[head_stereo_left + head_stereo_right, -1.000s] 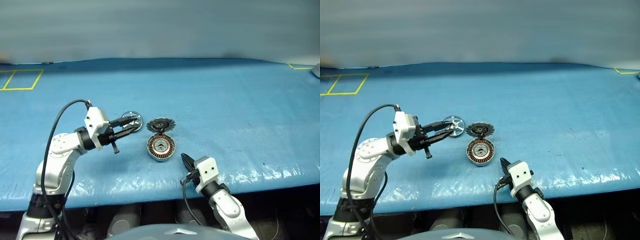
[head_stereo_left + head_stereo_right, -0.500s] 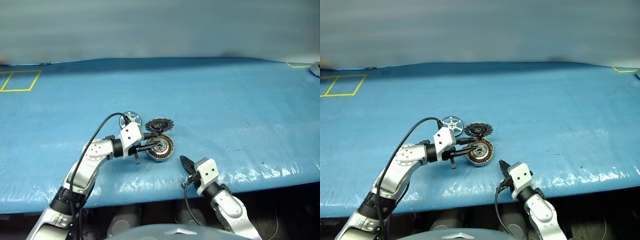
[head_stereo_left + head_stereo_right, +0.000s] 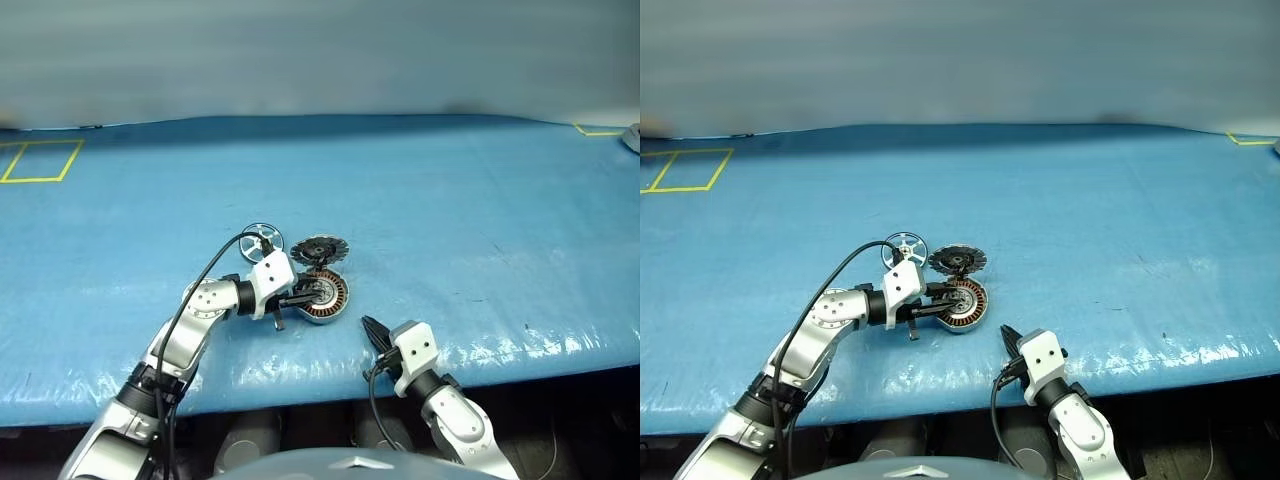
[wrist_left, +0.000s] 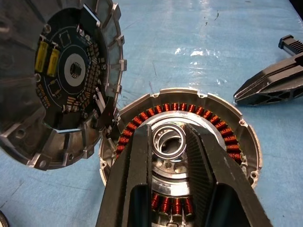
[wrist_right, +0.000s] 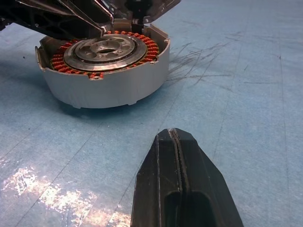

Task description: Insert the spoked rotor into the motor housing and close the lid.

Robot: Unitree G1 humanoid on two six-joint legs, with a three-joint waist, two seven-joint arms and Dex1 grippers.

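The motor housing (image 3: 331, 298) sits on the blue table, its copper windings (image 4: 222, 137) ringing a silver hub. Its lid (image 3: 320, 248) stands tipped open at the housing's far edge, and the dark inner face (image 4: 61, 80) shows. The spoked rotor (image 3: 262, 237) lies flat on the table, just left of the lid. My left gripper (image 4: 166, 130) hovers over the housing's hub, fingers a little apart, a small metal ring held between them. My right gripper (image 5: 176, 135) is shut and empty, low over the table in front of the housing (image 5: 109, 85).
The blue table cover (image 3: 460, 200) stretches wide to the right and back. Yellow tape squares (image 3: 40, 160) mark its far left. A small grey object (image 3: 632, 138) sits at the far right edge. The table's front edge runs just behind my right gripper (image 3: 370, 325).
My left arm swung right and down, from beside the spoked rotor to over the housing. The rotor stayed on the table. The right arm kept still.
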